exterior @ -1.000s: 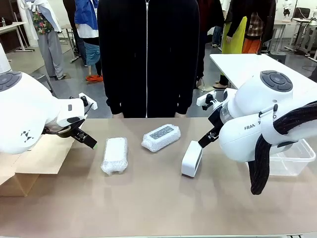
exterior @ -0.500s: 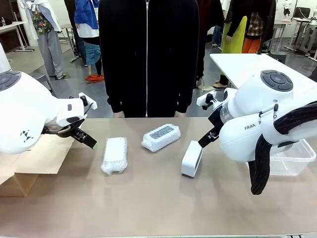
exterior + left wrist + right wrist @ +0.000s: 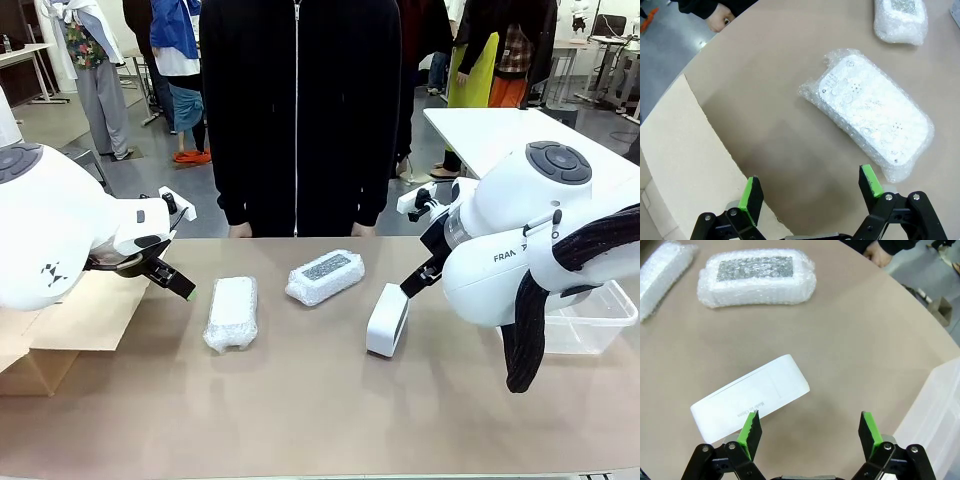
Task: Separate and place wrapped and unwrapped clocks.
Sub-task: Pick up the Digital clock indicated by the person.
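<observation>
Two wrapped clocks lie on the table: a plain bubble-wrap bundle (image 3: 232, 312) (image 3: 872, 112) and one with a dark speckled face (image 3: 324, 277) (image 3: 757, 277). The unwrapped clock, a smooth white block (image 3: 387, 320) (image 3: 750, 400), stands on its edge to their right. My left gripper (image 3: 180, 285) (image 3: 810, 192) hovers open just left of the plain bundle, over the table beside the cardboard. My right gripper (image 3: 412, 287) (image 3: 810, 432) hangs open above the right end of the white block, touching nothing.
A cardboard box (image 3: 80, 320) (image 3: 685, 150) sits at the table's left edge. A clear plastic container (image 3: 590, 320) (image 3: 935, 410) stands at the right. A person in black stands at the far side, both hands (image 3: 720, 20) near the table edge.
</observation>
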You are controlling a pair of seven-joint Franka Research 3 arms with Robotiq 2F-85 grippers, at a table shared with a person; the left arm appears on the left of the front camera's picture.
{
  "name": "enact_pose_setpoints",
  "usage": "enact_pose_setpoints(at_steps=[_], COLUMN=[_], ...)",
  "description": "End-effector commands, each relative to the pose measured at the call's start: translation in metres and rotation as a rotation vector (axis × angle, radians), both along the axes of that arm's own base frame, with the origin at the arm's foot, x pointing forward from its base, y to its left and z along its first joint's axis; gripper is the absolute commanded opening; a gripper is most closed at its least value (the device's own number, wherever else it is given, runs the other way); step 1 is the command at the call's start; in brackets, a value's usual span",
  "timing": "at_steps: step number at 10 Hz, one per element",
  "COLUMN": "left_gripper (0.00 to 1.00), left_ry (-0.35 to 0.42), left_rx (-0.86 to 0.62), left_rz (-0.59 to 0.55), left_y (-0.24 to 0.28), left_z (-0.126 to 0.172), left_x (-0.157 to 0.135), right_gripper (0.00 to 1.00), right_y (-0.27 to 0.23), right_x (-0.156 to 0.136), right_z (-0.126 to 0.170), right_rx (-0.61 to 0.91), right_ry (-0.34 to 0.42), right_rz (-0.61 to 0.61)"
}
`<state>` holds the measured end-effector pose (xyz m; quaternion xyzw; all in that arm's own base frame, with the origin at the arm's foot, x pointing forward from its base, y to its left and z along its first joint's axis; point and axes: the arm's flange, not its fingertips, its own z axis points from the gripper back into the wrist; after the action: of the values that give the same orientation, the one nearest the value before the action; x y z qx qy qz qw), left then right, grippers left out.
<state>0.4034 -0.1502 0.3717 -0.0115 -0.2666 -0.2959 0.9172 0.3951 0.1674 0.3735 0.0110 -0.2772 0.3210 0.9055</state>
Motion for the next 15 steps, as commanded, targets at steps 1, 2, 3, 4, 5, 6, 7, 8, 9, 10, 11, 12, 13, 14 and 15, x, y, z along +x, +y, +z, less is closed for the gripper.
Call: enact_pose_setpoints(at_steps=[1, 2, 3, 4, 5, 6, 7, 8, 9, 10, 11, 12, 13, 14, 15], left_gripper=[1.00, 1.00, 1.00, 1.00, 1.00, 1.00, 1.00, 1.00, 1.00, 1.00, 1.00, 1.00, 1.00, 1.00, 1.00], left_ry=[0.000, 0.000, 0.000, 0.000, 0.014, 0.041, 0.078, 0.105, 0.117, 0.100, 0.068, 0.030, -0.004, -0.034, -0.044], left_rx=[0.000, 0.000, 0.000, 0.000, -0.012, -0.028, -0.077, -0.141, -0.191, -0.238, -0.256, -0.264, -0.278, -0.284, -0.296], left_rz=[0.000, 0.000, 0.000, 0.000, -0.010, -0.032, -0.064, -0.099, -0.133, -0.168, -0.196, -0.240, -0.266, -0.280, -0.291], left_y=[0.000, 0.000, 0.000, 0.000, 0.017, 0.037, 0.059, 0.074, 0.088, 0.096, 0.103, 0.106, 0.106, 0.106, 0.109], left_z=[0.000, 0.000, 0.000, 0.000, 0.016, 0.037, 0.059, 0.080, 0.101, 0.116, 0.131, 0.147, 0.154, 0.163, 0.165], left_x=[0.000, 0.000, 0.000, 0.000, -0.002, -0.005, -0.016, -0.025, -0.032, -0.046, -0.058, -0.071, -0.083, -0.087, -0.091], right_gripper=[1.00, 1.00, 1.00, 1.00, 1.00, 1.00, 1.00, 1.00, 1.00, 1.00, 1.00, 1.00, 1.00, 1.00, 1.00], right_y=[0.000, 0.000, 0.000, 0.000, -0.012, -0.027, -0.046, -0.056, -0.063, -0.071, -0.075, -0.074, -0.076, -0.078, -0.082], right_x=[0.000, 0.000, 0.000, 0.000, -0.005, -0.010, -0.023, -0.036, -0.046, -0.059, -0.072, -0.086, -0.093, -0.093, -0.092], right_z=[0.000, 0.000, 0.000, 0.000, 0.021, 0.050, 0.083, 0.106, 0.126, 0.143, 0.158, 0.172, 0.178, 0.182, 0.181], right_rx=[0.000, 0.000, 0.000, 0.000, 0.040, 0.050, 0.071, 0.100, 0.127, 0.144, 0.163, 0.176, 0.192, 0.224, 0.248], right_ry=[0.000, 0.000, 0.000, 0.000, 0.052, 0.067, 0.088, 0.109, 0.118, 0.105, 0.078, 0.030, 0.013, 0.000, 0.002], right_rz=[0.000, 0.000, 0.000, 0.000, 0.053, 0.099, 0.175, 0.250, 0.315, 0.376, 0.417, 0.437, 0.460, 0.472, 0.487])
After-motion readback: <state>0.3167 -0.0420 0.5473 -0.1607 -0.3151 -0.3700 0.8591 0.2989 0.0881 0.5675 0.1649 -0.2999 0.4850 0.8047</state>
